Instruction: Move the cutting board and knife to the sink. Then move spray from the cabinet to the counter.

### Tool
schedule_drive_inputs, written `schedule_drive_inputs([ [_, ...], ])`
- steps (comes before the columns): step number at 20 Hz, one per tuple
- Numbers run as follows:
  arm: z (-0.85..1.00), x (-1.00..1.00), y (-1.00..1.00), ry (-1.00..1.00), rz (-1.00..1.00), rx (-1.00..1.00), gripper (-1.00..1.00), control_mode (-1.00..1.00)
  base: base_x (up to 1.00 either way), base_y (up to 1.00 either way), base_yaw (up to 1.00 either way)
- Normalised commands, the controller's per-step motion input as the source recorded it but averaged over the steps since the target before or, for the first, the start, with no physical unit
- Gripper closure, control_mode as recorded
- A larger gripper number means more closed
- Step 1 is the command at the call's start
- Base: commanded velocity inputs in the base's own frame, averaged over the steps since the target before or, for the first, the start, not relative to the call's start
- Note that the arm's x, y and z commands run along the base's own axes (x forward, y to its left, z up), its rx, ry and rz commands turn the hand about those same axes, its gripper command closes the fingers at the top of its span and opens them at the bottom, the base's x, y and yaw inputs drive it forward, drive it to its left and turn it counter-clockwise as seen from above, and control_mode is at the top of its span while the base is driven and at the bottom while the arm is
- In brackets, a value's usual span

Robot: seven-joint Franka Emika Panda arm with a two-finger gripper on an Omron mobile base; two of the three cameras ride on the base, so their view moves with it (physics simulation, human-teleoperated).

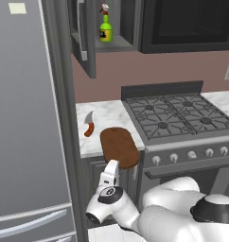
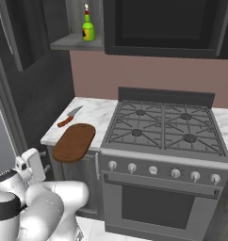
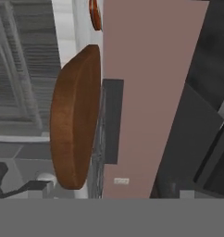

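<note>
The cutting board [image 1: 119,147] lies flat on the narrow marble table [image 1: 107,113] between the fridge [image 1: 26,118] and the stove [image 1: 178,118]. Its long axis runs from the back of the table toward me, and its near rounded end hangs out past the front edge. In my hand view the board [image 3: 74,115] appears edge-on, its length running up and down the picture.

The knife [image 1: 89,125] rests just beside the board, toward the wall and the fridge side, apart from it. Its orange-red handle points toward me and its grey blade toward the wall.

My fingers [image 1: 110,176] stand spread wide and hold nothing. They sit in front of the table, about level with the board's overhanging end and not touching it.

The spray [image 1: 105,28] stands upright on the shelf of the open cabinet [image 1: 88,38], nozzle up, well above the table.
</note>
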Motion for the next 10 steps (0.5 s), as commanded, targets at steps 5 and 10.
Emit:
schedule_drive_inputs([
  [5, -0.07, 0.41, -0.32, 0.0, 0.05, 0.0, -1.0, -1.0, 0.0, 0.0, 0.0],
  [10, -0.07, 0.35, -0.25, 0.0, 0.04, 0.0, -1.0, -1.0, 0.0, 0.0, 0.0],
])
